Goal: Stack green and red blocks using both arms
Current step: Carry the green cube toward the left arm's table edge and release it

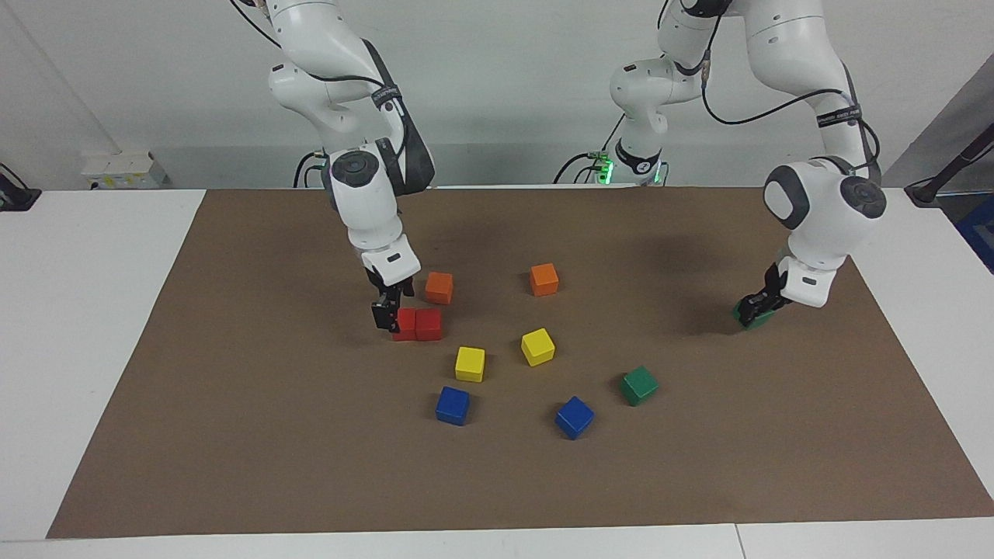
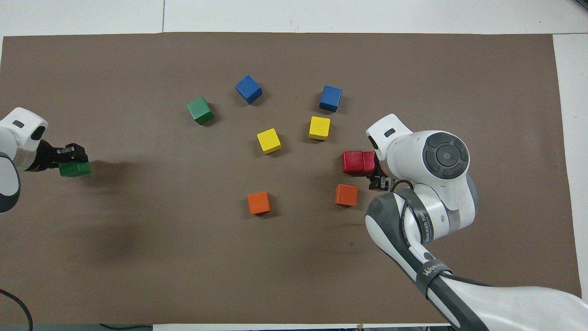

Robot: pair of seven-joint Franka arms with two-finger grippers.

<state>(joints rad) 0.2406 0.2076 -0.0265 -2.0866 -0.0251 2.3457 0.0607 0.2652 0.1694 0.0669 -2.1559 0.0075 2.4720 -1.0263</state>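
Gripping one green cube [image 1: 752,318] over the brown mat's [image 1: 233,435] edge, the left claw [image 1: 755,306] is clamped on its stiff, light flat sides, while the right claw [image 1: 386,309] stands wide just above a red cube [image 1: 403,324].

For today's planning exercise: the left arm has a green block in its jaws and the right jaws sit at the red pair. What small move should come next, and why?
Probably lower the right gripper and close it on the outer red block: its open jaws are still coming down over that block, beside the second red block. Meanwhile the left gripper holds its green block over the mat's left-arm end.
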